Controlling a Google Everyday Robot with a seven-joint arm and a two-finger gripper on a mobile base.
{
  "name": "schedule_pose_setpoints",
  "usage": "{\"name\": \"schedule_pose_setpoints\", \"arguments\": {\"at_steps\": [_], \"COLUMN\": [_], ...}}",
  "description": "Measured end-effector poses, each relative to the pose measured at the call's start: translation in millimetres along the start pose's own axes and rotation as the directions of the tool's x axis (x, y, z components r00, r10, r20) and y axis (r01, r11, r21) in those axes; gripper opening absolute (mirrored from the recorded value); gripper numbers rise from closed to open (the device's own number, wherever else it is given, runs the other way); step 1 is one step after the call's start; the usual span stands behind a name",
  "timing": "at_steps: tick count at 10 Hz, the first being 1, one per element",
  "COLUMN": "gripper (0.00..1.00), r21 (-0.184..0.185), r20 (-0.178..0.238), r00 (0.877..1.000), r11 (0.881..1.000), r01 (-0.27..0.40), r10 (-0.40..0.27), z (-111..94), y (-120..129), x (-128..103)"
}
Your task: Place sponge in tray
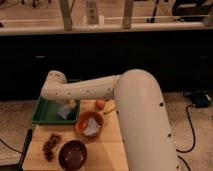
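Claw (69, 104) over tray (44, 116), at sponge (64, 112) (opening: cannot tell). Sponge likely light, soft, squashy; pinch across narrow middle.

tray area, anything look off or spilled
Nothing stands out. The sponge shows at the right end of the tray, just below the gripper; the orange bowl and dark brown bowl sit upright on the table.
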Motion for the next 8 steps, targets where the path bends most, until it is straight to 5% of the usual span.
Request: {"name": "schedule_pose_setpoints", "arguments": {"at_steps": [6, 8], "gripper": [0.74, 0.8], "r21": [0.035, 0.027], "r20": [0.07, 0.111], "r00": [0.997, 0.993], "r11": [0.999, 0.999], "r01": [0.027, 0.026], "r10": [-0.029, -0.029], "z": [-5, -3], "y": [-21, -27], "x": [1, 4]}}
